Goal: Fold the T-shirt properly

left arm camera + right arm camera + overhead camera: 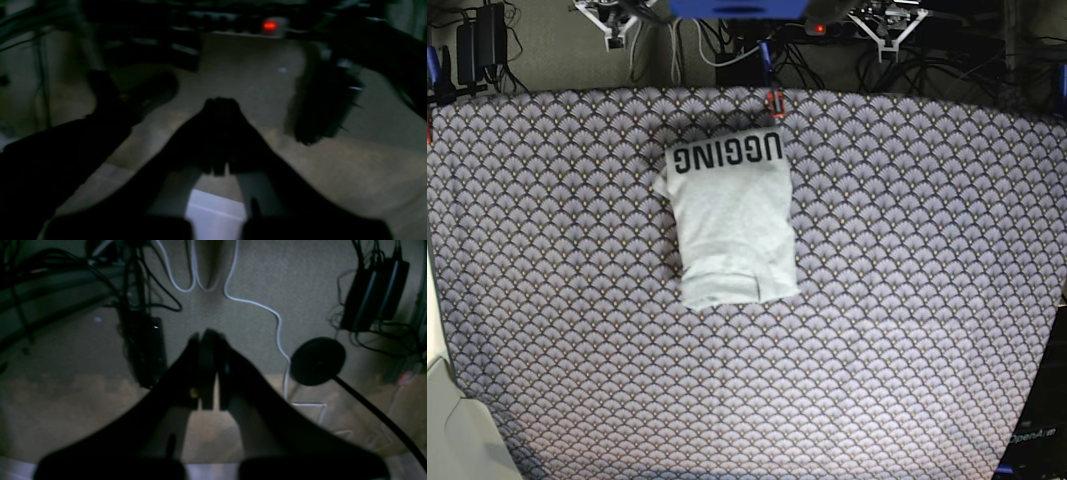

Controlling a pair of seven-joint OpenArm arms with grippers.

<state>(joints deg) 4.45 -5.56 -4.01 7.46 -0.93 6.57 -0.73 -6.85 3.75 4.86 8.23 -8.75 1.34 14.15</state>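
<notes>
T-shirt (732, 225) lying mid-tabletop (927, 300), already a narrow folded bundle, "UGGING" strip at far end, loose flap at near end. Soft, light, limp cloth by the look; likely to sag and shift if lifted by one corner. Best taken at both near corners together. Left pincer (218, 110) closed, empty. Right pincer (206, 340) closed, empty. Both off the tabletop, over floor.

A lab is showing here: cables (263, 311) and power bricks (373, 295) are lying behind a cloth-covered table (927, 300).
</notes>
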